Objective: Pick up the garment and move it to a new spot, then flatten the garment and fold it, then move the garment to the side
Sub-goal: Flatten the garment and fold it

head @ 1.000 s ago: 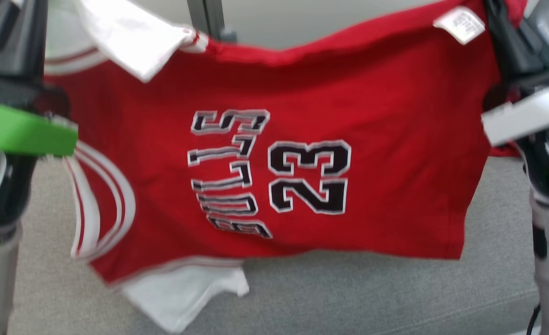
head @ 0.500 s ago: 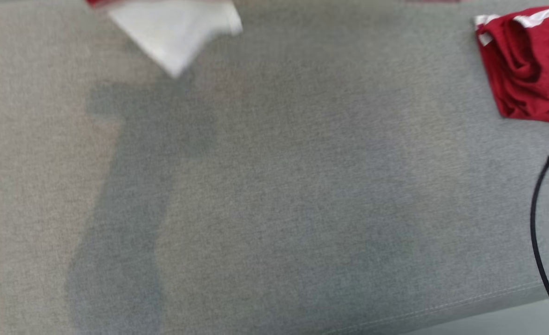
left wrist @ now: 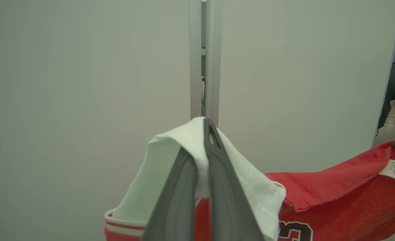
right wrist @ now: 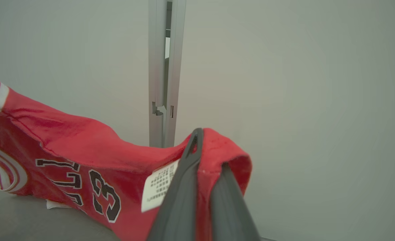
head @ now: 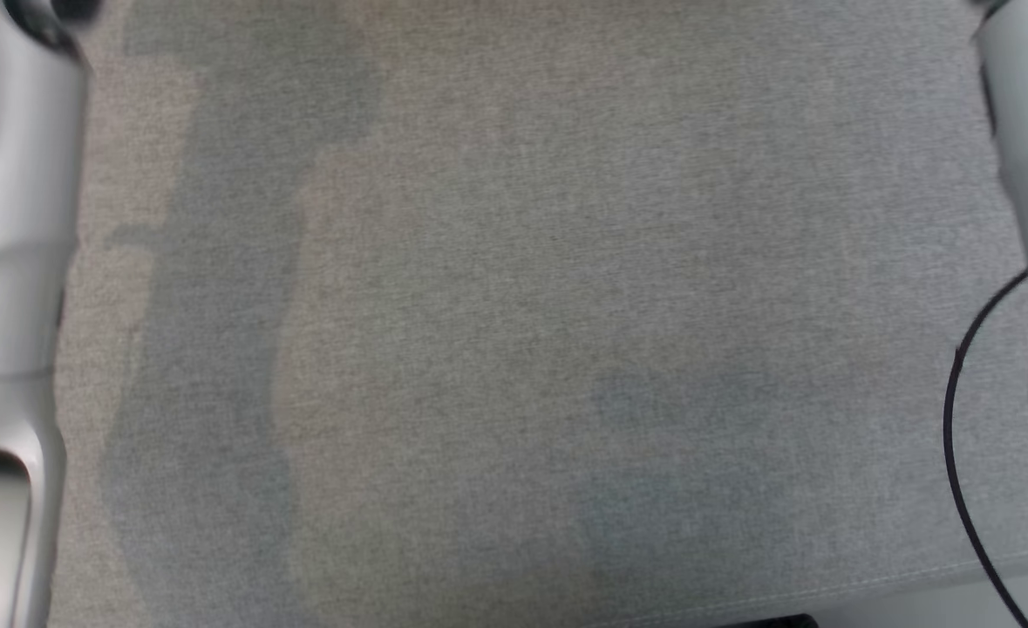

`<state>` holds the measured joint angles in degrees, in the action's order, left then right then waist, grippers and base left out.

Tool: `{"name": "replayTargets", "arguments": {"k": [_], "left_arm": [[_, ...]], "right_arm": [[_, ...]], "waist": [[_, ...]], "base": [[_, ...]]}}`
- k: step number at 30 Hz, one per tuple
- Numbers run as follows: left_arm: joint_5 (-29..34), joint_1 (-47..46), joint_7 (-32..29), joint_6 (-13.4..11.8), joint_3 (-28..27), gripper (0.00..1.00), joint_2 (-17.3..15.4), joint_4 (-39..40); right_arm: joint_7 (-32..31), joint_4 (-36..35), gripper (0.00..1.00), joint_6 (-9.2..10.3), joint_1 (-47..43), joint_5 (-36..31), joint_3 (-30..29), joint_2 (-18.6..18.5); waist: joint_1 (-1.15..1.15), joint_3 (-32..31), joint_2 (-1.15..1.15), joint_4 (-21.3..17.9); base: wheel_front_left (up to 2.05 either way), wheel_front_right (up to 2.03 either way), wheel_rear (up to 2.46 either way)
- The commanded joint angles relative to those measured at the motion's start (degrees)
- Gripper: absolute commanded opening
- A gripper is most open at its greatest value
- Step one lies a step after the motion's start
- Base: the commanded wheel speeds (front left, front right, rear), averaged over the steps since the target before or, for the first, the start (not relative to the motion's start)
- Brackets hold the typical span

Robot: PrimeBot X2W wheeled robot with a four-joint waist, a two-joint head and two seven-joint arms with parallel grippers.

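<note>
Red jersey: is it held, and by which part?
Both hold the jersey: left hand pinches its white part, right hand the red edge by the label.

Two smooth, pale silver-grey shells are seen in the head view: the left forearm [head: 8,262] and the right forearm [head: 1024,174], the latter flanked by a thin black cable [head: 958,419]. The left hand [left wrist: 199,140] and right hand [right wrist: 210,150] are each formed of two long, dark grey, tapering fingers [left wrist: 224,201], slotted near one tip.
</note>
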<state>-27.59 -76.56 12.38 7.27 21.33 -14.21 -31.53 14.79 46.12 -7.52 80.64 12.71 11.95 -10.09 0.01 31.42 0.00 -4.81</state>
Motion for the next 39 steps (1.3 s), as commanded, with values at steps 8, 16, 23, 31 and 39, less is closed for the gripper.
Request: {"name": "replayTargets", "arguments": {"k": [8, 16, 23, 31, 39], "left_arm": [[-5.8, 18.0, 2.4, 0.3, -1.1, 0.0, -5.1, 12.0], [-8.2, 38.4, 2.7, -3.6, -4.5, 0.0, -8.6, 26.1], [-10.2, 55.2, 2.3, -7.4, -5.2, 0.0, -9.5, 35.1], [-12.3, 70.7, 2.1, -11.5, -5.3, 0.0, -9.0, 43.4], [-13.8, 81.7, 1.5, -14.4, -4.5, 0.0, -8.6, 49.2]], "right_arm": [[0.4, -14.4, 0.0, 0.07, -16.5, 5.7, 4.1, -3.3], [0.5, -26.1, 0.0, 0.08, -33.0, 7.3, 4.2, -6.5], [0.2, -32.5, 0.0, 0.07, -46.7, 8.3, 2.5, -6.1], [-2.4, -41.0, 0.0, 0.07, -63.3, 7.6, -2.4, -3.3], [-7.9, -49.8, 0.0, 0.08, -75.7, 6.0, -6.3, -1.0]], "waist": [[-0.01, -0.9, 0.0, 0.4], [-0.01, -6.8, 0.0, 0.0], [-0.01, -13.3, 0.0, 0.6], [-0.01, -19.7, 0.0, 1.4], [-0.01, -22.4, 0.0, 1.6]], "base": [[0.0, 0.0, 0.0], [0.0, 0.0, 0.0], [0.0, 0.0, 0.0], [0.0, 0.0, 0.0], [0.0, 0.0, 0.0]]}}
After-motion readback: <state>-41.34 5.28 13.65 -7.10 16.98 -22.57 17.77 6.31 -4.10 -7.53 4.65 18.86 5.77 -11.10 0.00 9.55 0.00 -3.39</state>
